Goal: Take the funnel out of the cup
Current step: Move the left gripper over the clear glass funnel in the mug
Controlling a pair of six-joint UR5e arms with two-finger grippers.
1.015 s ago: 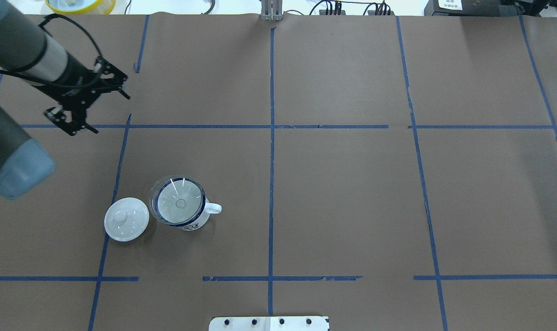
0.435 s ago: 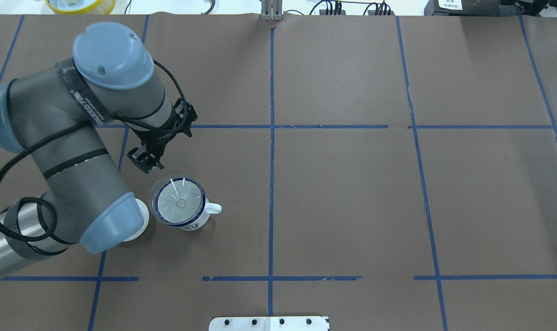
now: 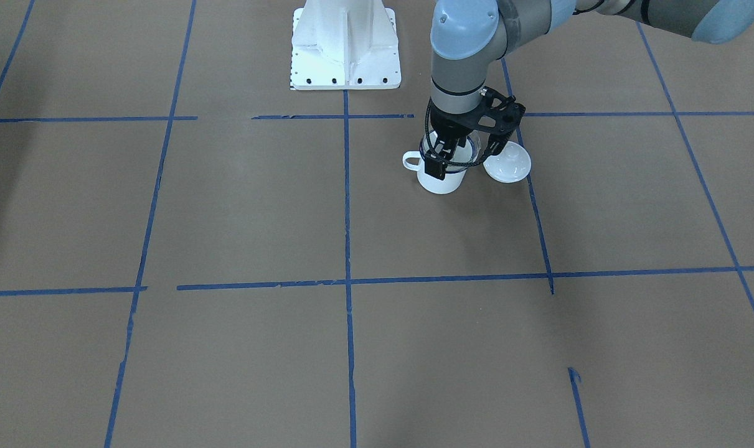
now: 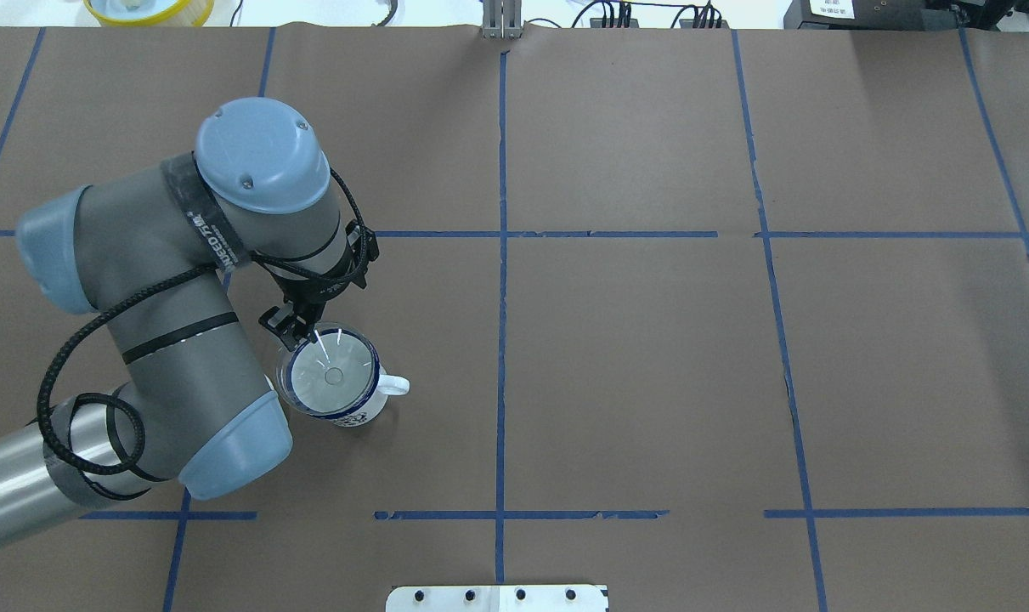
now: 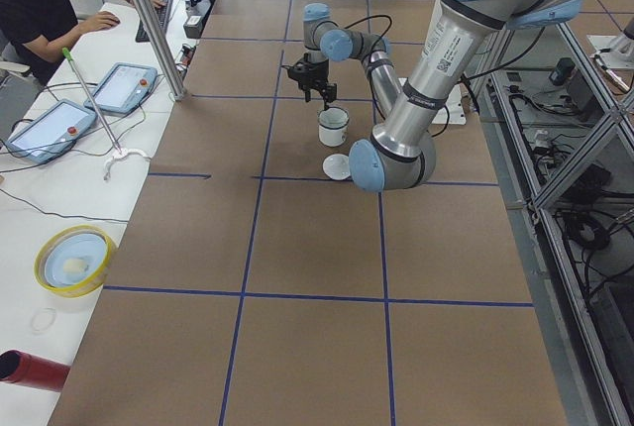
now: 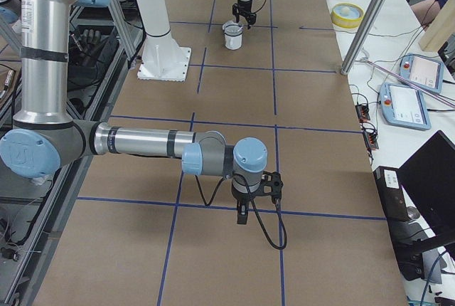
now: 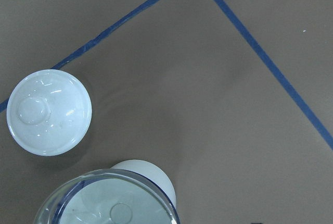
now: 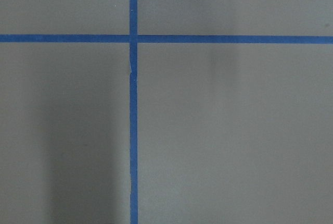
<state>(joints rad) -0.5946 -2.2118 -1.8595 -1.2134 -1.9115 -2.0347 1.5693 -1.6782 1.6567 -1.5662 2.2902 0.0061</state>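
The white cup (image 4: pixel 357 414) with a dark blue rim stands left of the table's centre, handle to the right. The clear funnel (image 4: pixel 334 367) sits in its mouth. Both show in the front view, cup (image 3: pixel 440 182), and at the bottom of the left wrist view, funnel (image 7: pixel 104 208). My left gripper (image 3: pixel 462 157) is open and points down at the cup's rim, one finger (image 3: pixel 434 167) in front of the cup's wall. In the overhead view both fingers show, one at the funnel's far-left rim. My right gripper (image 6: pixel 242 213) hangs over bare table far away; it is open.
A white knobbed lid (image 3: pixel 507 165) lies on the table right beside the cup; it also shows in the left wrist view (image 7: pixel 49 112). In the overhead view my left arm hides it. Blue tape lines (image 4: pixel 501 255) cross the brown table cover. The white robot base (image 3: pixel 345 43) stands at the near edge.
My left arm has swung from the far left edge over to the cup, and its gripper has come down to the funnel's rim. The arm now covers the lid. Cup and funnel have not moved.
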